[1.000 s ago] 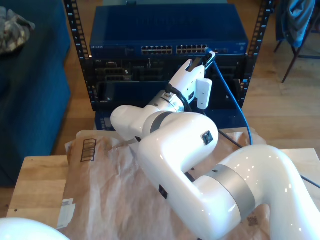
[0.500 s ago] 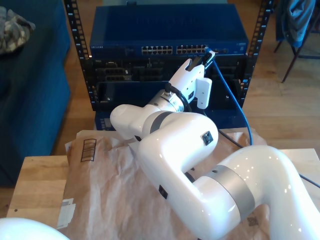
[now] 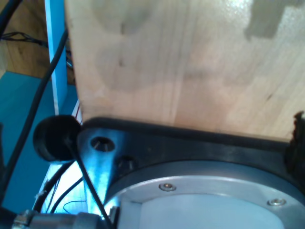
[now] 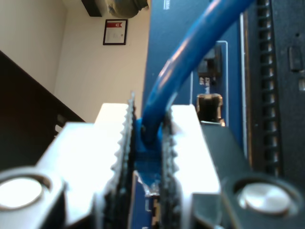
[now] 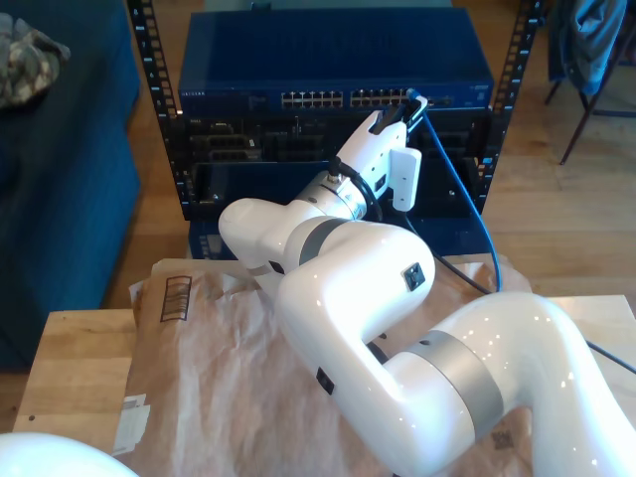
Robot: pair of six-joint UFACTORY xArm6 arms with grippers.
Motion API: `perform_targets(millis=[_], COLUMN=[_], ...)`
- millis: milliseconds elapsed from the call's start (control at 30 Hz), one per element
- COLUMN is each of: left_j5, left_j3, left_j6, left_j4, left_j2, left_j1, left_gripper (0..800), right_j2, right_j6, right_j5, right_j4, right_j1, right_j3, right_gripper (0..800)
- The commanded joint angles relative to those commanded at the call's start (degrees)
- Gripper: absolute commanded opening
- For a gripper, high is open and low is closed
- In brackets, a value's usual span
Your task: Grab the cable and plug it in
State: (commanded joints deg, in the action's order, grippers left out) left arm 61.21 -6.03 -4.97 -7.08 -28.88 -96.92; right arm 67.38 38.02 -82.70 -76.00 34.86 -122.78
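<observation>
Exterior view: second arm stretched from the worktop (image 5: 70, 348) to the blue network switch (image 5: 328, 65) in the rack, my second tool (image 5: 409, 104) at the right end of the port row (image 5: 343, 98), pinching the cable (image 5: 467, 199) near its plug; blue cord trailing down toward the exterior view's right, over crumpled brown paper (image 5: 214, 383).

Second wrist view: serrated fingers (image 4: 121, 157) pressed together on the cable (image 4: 176, 71), cord arching up against the switch face (image 4: 178, 28).

First wrist view: pale wood (image 3: 181, 62), a metal flange (image 3: 190, 191), black leads (image 3: 28, 109); state of my first tool impossible to tell.
</observation>
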Motion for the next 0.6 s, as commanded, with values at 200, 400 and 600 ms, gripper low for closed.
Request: perform_targets(millis=[200, 400, 600], left_j5=[0.0, 0.0, 0.0], left_j3=[0.0, 0.0, 0.0], left_j6=[0.0, 0.09, 0.09], left_j4=[0.0, 0.0, 0.0], left_j2=[0.0, 0.0, 0.0], left_j1=[0.0, 0.0, 0.0], left_gripper=[800, 800, 800], right_j2=[-0.26, -0.44, -0.62], right_j6=[-0.09, -0.97, -0.97], right_j5=[0.62, 1.49, 1.76], right_j4=[-0.62, -2.02, -2.02], right_j1=[0.0, 0.09, 0.53], right_j3=[0.0, -0.7, -0.7], right_gripper=[0, 0, 0])
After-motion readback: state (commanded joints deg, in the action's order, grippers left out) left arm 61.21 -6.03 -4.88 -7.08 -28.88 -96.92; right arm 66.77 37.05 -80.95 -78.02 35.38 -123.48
